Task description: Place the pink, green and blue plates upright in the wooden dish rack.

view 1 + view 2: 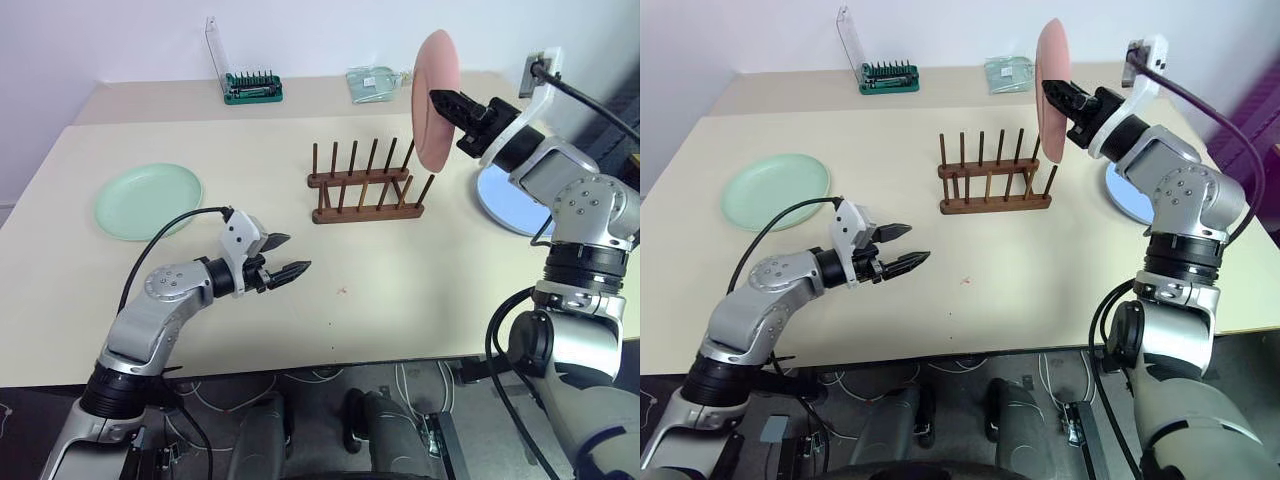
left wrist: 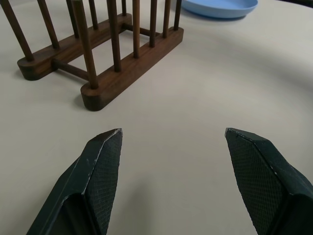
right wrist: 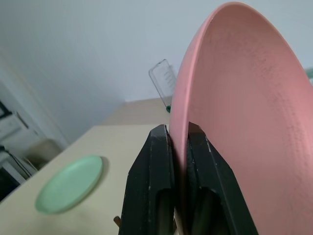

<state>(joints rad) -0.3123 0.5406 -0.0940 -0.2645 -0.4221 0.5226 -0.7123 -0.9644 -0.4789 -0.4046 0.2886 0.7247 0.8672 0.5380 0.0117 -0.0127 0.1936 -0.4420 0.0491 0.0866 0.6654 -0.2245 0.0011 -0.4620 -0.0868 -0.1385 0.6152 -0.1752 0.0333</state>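
Gripping the pink plate (image 1: pixel 437 98) by its rim, your right gripper (image 1: pixel 447 101) holds it on edge in the air, its two black fingers (image 3: pixel 156 171) clamped flat against either face of the disc. Seen from the head camera, the plate hangs at about 1 o'clock from the wooden dish rack (image 1: pixel 365 184), above and just beyond the rack's right end, touching neither pegs nor table (image 1: pixel 400 310).

Your left gripper (image 1: pixel 284 256) hovers low over the table at roughly 7 o'clock from the rack, fingers spread apart and grasping nothing; its wrist camera looks past both fingertips (image 2: pixel 105 161) at the rack's near corner.

No plate stands between the rack's pegs. At the rack's 9 o'clock, well apart from it, the green plate (image 1: pixel 148 200) lies flat near the table's left edge. At its 3 o'clock the blue plate (image 1: pixel 500 200) lies flat too, partly hidden behind your right arm.

On a second surface behind, at 11 o'clock, a green bit holder (image 1: pixel 252 88) stands with its clear lid raised.
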